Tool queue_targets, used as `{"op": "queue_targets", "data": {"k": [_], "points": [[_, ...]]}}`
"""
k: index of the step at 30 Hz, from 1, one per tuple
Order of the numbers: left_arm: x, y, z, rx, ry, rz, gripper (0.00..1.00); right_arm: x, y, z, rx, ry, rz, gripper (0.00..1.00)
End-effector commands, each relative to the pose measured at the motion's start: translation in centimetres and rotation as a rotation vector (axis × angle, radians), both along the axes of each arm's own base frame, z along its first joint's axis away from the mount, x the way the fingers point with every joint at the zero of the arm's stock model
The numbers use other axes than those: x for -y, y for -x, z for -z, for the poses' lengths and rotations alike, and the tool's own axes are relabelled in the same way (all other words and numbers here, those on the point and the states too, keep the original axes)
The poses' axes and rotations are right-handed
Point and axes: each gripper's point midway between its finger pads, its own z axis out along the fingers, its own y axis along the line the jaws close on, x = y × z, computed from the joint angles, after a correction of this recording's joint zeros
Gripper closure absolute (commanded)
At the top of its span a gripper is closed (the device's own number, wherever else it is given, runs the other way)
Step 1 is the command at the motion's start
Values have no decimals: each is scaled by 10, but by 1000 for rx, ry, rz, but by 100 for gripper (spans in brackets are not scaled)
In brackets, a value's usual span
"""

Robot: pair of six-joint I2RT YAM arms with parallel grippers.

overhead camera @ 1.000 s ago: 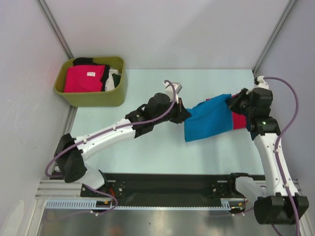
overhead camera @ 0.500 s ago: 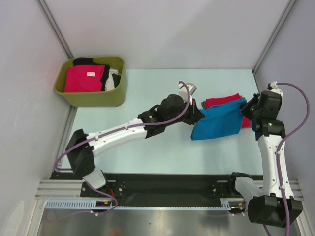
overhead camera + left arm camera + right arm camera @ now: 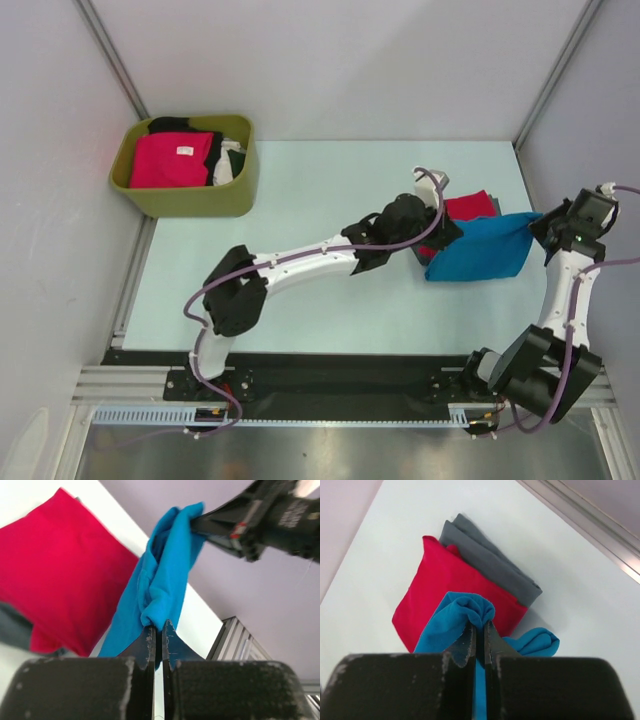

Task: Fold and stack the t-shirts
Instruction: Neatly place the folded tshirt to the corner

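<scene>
Top external shows the left pincer (image 3: 430,248) and right pincer (image 3: 541,223), each clamped shut on 1 end of the folded blue t-shirt (image 3: 478,254), have swung it rightward to the near edge of the red t-shirt (image 3: 468,206) on the counter (image 3: 300,200), so stacking looks imminent.

**A Green Tub in the Corner**

A green tub (image 3: 185,200) sits at the far left corner of the pale blue surface (image 3: 320,180), close to the grey wall (image 3: 330,60). A black strip (image 3: 340,375) runs along the near edge, with shiny metal (image 3: 330,455) just past it.
</scene>
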Motion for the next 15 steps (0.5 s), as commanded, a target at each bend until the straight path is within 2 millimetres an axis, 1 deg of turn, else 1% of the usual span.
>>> {"op": "queue_targets", "data": {"k": [1,2,3,5,6,7,10,11,13,14,15], "points": [[22,1,-48,48,111,23,100,19,-24,-27,95,54,4,100],[23,-2,-47,50,110,16,100,20,-27,-26,102,42,9,100],[26,-6,-53,56,122,11,100,21,-32,-26,118,43,3,100],[30,-10,-50,58,121,7,100,23,-40,-19,119,26,2,100],[30,-15,-56,64,133,1,99,22,-44,-20,133,14,-9,100],[33,-18,-51,60,127,4,99,24,-49,-19,129,5,-11,100],[33,-29,-52,42,145,-3,99,24,-61,-23,148,3,-24,100],[33,-35,-45,32,142,-1,99,25,-68,-27,152,8,-29,100],[35,-41,-40,11,152,-2,99,28,-74,-27,142,25,-21,100],[33,-49,-31,-2,148,-13,99,25,-81,-26,137,26,-30,100],[34,-50,-26,-12,152,-6,99,26,-84,-27,141,32,-29,100]]}}
